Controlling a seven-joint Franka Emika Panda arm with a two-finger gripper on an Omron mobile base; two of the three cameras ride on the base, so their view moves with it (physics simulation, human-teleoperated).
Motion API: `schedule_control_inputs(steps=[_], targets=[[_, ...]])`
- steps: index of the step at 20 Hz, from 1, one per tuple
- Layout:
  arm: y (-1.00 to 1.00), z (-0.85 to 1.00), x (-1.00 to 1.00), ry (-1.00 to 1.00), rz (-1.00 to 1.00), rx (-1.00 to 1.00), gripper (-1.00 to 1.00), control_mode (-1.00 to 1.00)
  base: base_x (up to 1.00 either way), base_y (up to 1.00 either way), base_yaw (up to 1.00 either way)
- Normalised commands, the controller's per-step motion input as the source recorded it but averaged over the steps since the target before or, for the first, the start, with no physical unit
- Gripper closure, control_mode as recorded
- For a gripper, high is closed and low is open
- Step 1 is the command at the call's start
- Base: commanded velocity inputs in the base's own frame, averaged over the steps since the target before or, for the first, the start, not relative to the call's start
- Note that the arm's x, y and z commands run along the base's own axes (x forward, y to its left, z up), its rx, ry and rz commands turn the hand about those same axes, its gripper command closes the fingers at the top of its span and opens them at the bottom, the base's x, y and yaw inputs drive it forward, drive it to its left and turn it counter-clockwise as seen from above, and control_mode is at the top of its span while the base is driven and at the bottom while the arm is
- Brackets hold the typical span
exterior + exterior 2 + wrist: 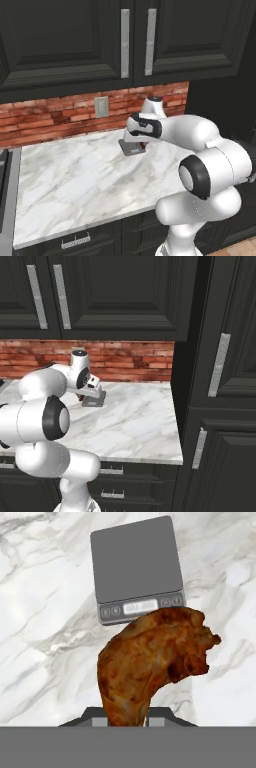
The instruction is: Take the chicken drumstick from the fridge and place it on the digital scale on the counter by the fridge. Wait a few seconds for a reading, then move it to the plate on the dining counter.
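hand (127, 721) grips chicken drumstick (150, 662) above digital scale (136, 564), whose display faces the hand view.

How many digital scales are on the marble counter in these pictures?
1. The digital scale lies flat on the counter near the brick backsplash, just beyond the chicken drumstick that the gripper holds. The arm may hide part of the counter.

One chicken drumstick (150, 662), one digital scale (136, 564), one counter (75, 185), one wall outlet (101, 106)
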Motion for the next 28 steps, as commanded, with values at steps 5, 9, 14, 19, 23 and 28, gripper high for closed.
schedule_control_inputs(steps=[5, 9, 14, 19, 23, 28], targets=[[0.03, -0.19, 0.22, 0.03, 0.0, 0.0, 1.0, -1.0, 0.0, 0.0, 0.0], [0.0, -0.08, 0.22, 0.08, 0.0, -0.03, 1.0, -1.0, 0.0, 0.0, 0.0], [0.0, 0.0, 0.16, 0.01, 0.0, -0.05, 1.0, -1.0, 0.0, 0.0, 0.0], [0.0, -0.12, 0.16, 0.0, 0.0, -0.04, 1.0, -1.0, 0.0, 0.0, 0.0], [0.0, -0.34, 0.08, 0.0, 0.0, -0.02, 1.0, -1.0, 0.0, 0.0, 0.0], [0.0, -0.19, 0.12, 0.0, 0.0, 0.0, 1.0, -1.0, 0.0, 0.0, 0.0]])
